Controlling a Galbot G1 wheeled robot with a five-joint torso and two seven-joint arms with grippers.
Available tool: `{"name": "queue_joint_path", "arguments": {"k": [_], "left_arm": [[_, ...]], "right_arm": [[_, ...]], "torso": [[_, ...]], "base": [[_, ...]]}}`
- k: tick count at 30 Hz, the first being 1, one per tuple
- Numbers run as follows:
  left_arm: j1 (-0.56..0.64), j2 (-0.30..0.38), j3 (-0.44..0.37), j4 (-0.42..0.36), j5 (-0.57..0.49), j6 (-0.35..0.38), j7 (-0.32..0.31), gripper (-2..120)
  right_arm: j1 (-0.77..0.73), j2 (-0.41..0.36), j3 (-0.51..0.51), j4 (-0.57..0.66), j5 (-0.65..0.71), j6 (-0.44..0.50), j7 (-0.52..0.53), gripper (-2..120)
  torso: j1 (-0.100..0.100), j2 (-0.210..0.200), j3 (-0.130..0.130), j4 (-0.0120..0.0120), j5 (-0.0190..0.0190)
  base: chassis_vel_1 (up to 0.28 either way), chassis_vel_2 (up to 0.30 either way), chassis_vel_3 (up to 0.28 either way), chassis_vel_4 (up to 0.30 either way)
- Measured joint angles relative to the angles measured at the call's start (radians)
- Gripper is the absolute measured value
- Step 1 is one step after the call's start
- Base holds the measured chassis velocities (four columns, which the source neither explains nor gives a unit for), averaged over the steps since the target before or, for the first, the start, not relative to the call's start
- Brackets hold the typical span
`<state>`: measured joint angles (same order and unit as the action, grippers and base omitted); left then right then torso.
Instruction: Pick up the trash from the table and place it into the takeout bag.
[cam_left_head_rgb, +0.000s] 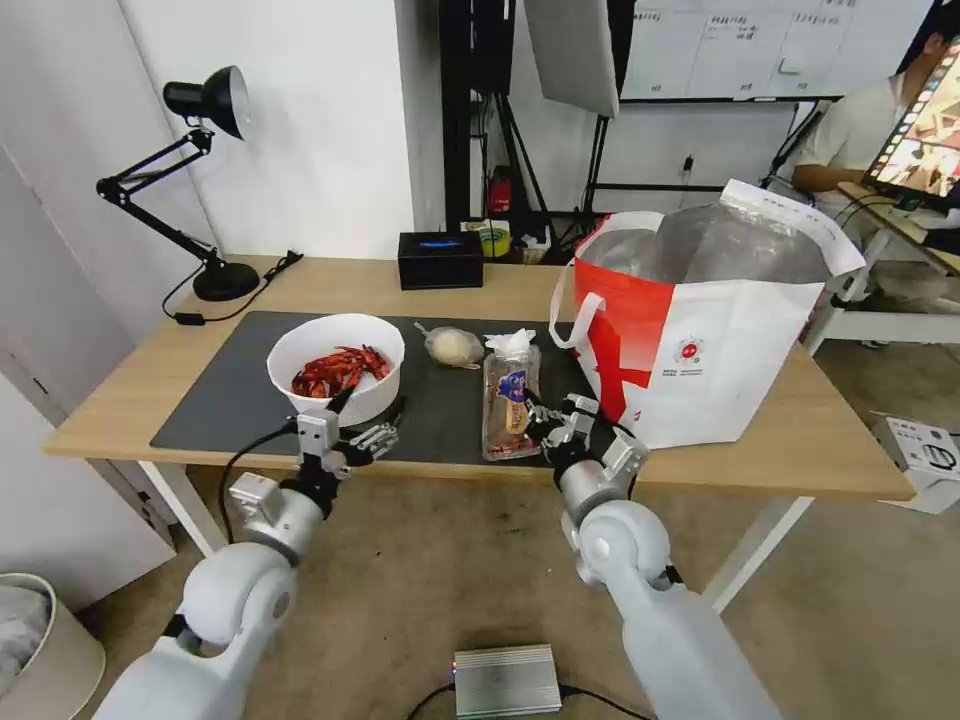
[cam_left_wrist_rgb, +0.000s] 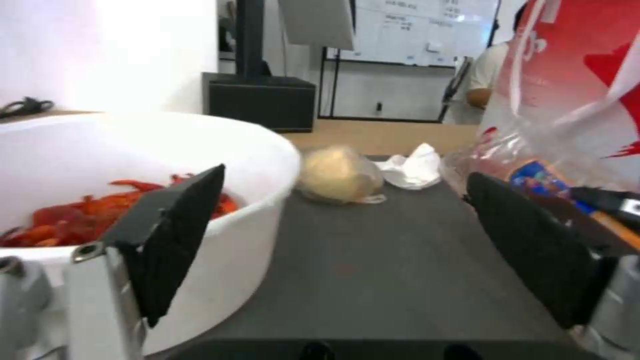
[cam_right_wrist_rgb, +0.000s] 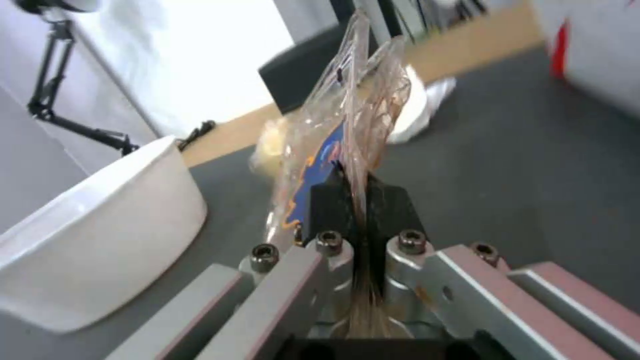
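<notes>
The white bowl of red crayfish shells (cam_left_head_rgb: 335, 365) stands on the dark mat (cam_left_head_rgb: 220, 400) of the table (cam_left_head_rgb: 110, 400). My left gripper (cam_left_head_rgb: 364, 418) is open at the bowl's near right rim, one finger (cam_left_wrist_rgb: 173, 235) over the rim and the other finger (cam_left_wrist_rgb: 527, 245) outside. My right gripper (cam_left_head_rgb: 545, 415) is shut on the right edge of the clear plastic bag (cam_left_head_rgb: 508, 400), seen pinched between the pads (cam_right_wrist_rgb: 327, 200). The crumpled tissue (cam_left_head_rgb: 510, 342) and the small bag with a beige lump (cam_left_head_rgb: 455, 347) lie behind. The takeout bag (cam_left_head_rgb: 700, 330) stands open at right.
A black box (cam_left_head_rgb: 440, 260) sits at the table's back edge. A black desk lamp (cam_left_head_rgb: 222, 278) with its cable stands at the back left. On the floor lie a silver box (cam_left_head_rgb: 507, 680) and a pale bin (cam_left_head_rgb: 40, 640) at left.
</notes>
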<state>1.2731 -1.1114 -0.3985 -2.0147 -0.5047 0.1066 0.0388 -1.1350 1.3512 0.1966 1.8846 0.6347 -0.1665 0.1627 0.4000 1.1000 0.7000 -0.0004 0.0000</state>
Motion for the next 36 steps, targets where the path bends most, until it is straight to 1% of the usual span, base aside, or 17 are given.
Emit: {"name": "queue_joint_path", "arguments": {"k": [1,2,3,6,10,16,18,23,26,27,29,30,33,34,36], "left_arm": [[0.003,-0.001,0.0,0.001,-0.002,0.0,0.0,99],[0.009,-0.002,-0.005,0.001,-0.004,0.0,0.001,100],[0.009,-0.002,-0.005,0.001,-0.004,0.0,0.001,100],[0.035,-0.007,-0.041,-0.003,-0.008,-0.001,0.002,100],[0.053,-0.011,-0.071,-0.013,-0.016,-0.003,0.004,100],[0.071,-0.018,-0.098,-0.027,-0.021,-0.005,0.006,100],[0.076,-0.023,-0.105,-0.031,-0.021,-0.006,0.007,100],[0.079,-0.027,-0.107,-0.032,-0.02,-0.006,0.007,100],[0.076,-0.027,-0.106,-0.027,-0.018,-0.006,0.008,100],[0.076,-0.027,-0.106,-0.027,-0.018,-0.006,0.008,100],[0.071,-0.028,-0.1,-0.019,-0.013,-0.006,0.008,100],[0.071,-0.028,-0.1,-0.019,-0.013,-0.006,0.008,100],[0.07,-0.032,-0.094,-0.012,-0.001,-0.006,0.008,100],[0.07,-0.032,-0.094,-0.012,-0.001,-0.006,0.008,100],[0.073,-0.036,-0.092,-0.008,0.007,-0.006,0.009,100]], "right_arm": [[-0.023,-0.008,0.004,0.019,-0.031,0.019,-0.022,0],[-0.043,-0.016,0.004,0.036,-0.058,0.04,-0.042,0],[-0.043,-0.016,0.004,0.036,-0.058,0.04,-0.042,0],[-0.083,-0.038,0.004,0.081,-0.12,0.088,-0.085,0],[-0.107,-0.057,0.005,0.108,-0.155,0.117,-0.102,0],[-0.138,-0.086,0.025,0.166,-0.163,0.151,-0.114,0],[-0.146,-0.1,0.047,0.211,-0.141,0.154,-0.114,0],[-0.147,-0.119,0.087,0.264,-0.089,0.154,-0.11,0],[-0.121,-0.138,0.143,0.306,-0.001,0.134,-0.089,0],[-0.121,-0.138,0.143,0.306,-0.001,0.134,-0.089,0],[-0.091,-0.149,0.181,0.327,0.059,0.117,-0.07,0],[-0.091,-0.149,0.181,0.327,0.059,0.117,-0.07,0],[-0.036,-0.169,0.24,0.355,0.17,0.088,-0.041,0],[-0.036,-0.169,0.24,0.355,0.17,0.088,-0.041,0],[-0.003,-0.18,0.27,0.361,0.232,0.081,-0.025,0]], "torso": [[0.0,0.0,0.0,-0.0005,0.0],[0.0,0.0,0.0,-0.0001,0.0],[0.0,0.0,0.0,-0.0001,0.0],[0.0,0.0,0.0,0.0004,0.0],[0.0,0.0,0.0,0.0003,0.0002],[0.0,0.0,0.0,0.0004,0.0001],[0.0,0.0,0.0,0.0003,0.0001],[0.0,0.0,0.0,0.0004,0.0001],[0.0,0.0,0.0,0.0003,0.0002],[0.0,0.0,0.0,0.0003,0.0002],[0.0,0.0,0.0,0.0003,0.0001],[0.0,0.0,0.0,0.0003,0.0001],[0.0,0.0,0.0,0.0002,0.0003],[0.0,0.0,0.0,0.0002,0.0003],[0.0,0.0,0.0,0.0003,0.0]], "base": [[0.0,0.0,0.0,0.0],[0.0,0.0,0.0,0.0],[0.0,0.0,0.0,0.0],[0.0,0.0,0.0,0.0],[0.0,0.0,0.0,0.0],[0.0,0.0,0.0,0.0],[0.0,0.0,0.0,0.0],[0.0,0.0,0.0,0.0],[0.0,0.0,0.0,0.0],[0.0,0.0,0.0,0.0],[0.0,0.0,0.0,0.0],[0.0,0.0,0.0,0.0],[0.0,0.0,0.0,0.0],[0.0,0.0,0.0,0.0],[0.0,0.0,0.0,0.0]]}}
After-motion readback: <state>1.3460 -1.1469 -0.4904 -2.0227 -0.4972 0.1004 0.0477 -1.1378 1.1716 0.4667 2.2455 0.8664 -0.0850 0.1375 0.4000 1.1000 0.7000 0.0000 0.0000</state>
